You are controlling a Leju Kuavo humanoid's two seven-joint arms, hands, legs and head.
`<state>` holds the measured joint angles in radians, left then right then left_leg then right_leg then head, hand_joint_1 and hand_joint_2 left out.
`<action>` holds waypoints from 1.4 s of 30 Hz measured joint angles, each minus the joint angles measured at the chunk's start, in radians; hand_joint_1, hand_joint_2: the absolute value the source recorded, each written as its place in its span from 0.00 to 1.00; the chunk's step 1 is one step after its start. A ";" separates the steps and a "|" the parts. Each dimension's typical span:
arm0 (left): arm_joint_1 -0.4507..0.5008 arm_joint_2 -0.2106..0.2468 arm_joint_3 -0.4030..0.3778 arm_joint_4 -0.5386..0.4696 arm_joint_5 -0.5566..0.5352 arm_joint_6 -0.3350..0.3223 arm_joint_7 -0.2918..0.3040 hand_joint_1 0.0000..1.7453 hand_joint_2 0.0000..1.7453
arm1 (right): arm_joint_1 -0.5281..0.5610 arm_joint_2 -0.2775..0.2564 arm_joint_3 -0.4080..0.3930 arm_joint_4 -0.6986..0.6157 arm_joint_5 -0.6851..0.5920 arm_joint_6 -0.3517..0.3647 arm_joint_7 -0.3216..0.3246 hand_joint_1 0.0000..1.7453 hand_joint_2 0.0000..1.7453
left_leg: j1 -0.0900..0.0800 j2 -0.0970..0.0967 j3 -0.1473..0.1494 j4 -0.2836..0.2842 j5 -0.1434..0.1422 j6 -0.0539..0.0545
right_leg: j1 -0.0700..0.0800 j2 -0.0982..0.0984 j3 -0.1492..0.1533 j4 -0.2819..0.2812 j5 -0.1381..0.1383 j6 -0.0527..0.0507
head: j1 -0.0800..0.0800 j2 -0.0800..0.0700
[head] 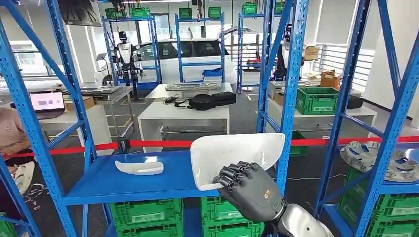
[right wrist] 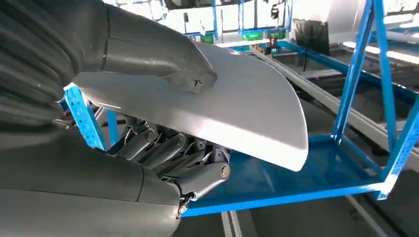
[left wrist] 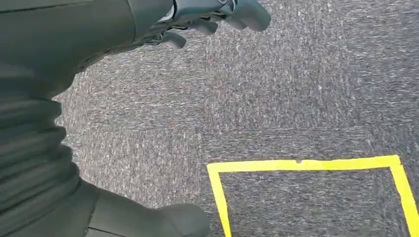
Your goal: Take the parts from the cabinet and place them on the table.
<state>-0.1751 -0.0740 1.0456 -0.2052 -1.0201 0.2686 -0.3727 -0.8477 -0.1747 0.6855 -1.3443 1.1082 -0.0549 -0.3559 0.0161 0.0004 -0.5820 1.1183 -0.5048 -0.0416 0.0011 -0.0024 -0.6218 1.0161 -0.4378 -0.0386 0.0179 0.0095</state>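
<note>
Nearest in the head view, the right hand (head: 249, 190) grips a large white curved part (head: 236, 157) by its lower edge, lifted clear of the blue shelf (head: 128, 182); its palm side is hidden there. The right wrist view shows what that view hides: the thumb (right wrist: 163, 59) pressed on the part's (right wrist: 247, 108) upper face, the fingers (right wrist: 197, 177) curled beneath. The left hand (left wrist: 207, 17) hangs over grey carpet (left wrist: 276, 89) with a yellow taped outline (left wrist: 301, 164), fingers loosely curled around nothing. One second, smaller white part (head: 139, 167) lies on the shelf. Below, green crates (head: 146, 217) are cut off by the frame.
</note>
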 joint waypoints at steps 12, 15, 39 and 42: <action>0.000 -0.002 0.000 0.000 0.004 -0.017 -0.039 0.00 1.00 | 0.013 0.002 -0.003 0.006 0.024 -0.007 0.003 0.92 1.00 | -0.002 0.005 0.006 -0.116 0.043 0.055 | -0.010 0.002 -0.118 0.314 -0.160 0.058 | 0.005 0.000; -0.001 -0.003 0.000 0.000 0.004 -0.031 -0.048 0.00 1.00 | 0.014 0.002 -0.003 0.006 0.026 -0.008 0.004 0.92 1.00 | -0.001 0.004 -0.012 -0.107 0.052 0.048 | -0.015 0.001 0.004 0.140 -0.072 0.057 | 0.006 0.000; -0.001 -0.002 0.000 -0.001 0.017 -0.064 -0.071 0.00 1.00 | 0.012 0.002 -0.013 0.015 0.044 -0.032 -0.003 0.92 1.00 | 0.011 0.003 -0.003 -0.180 0.118 0.043 | -0.011 0.006 -0.003 0.144 -0.151 0.055 | 0.003 0.000; 0.000 -0.002 0.000 -0.001 0.018 -0.064 -0.072 0.00 1.00 | 0.026 0.002 -0.013 0.020 0.051 -0.034 -0.005 0.92 1.00 | 0.018 -0.015 -0.018 -0.168 0.119 0.036 | -0.028 0.005 -0.062 0.259 -0.177 0.074 | 0.004 0.000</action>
<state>-0.1753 -0.0759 1.0460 -0.2060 -1.0021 0.2045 -0.4444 -0.8221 -0.1732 0.6722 -1.3241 1.1593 -0.0893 -0.3609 0.0341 -0.0148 -0.6002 0.9505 -0.3858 -0.0056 -0.0266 0.0030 -0.6841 1.2752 -0.6150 0.0356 0.0217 0.0095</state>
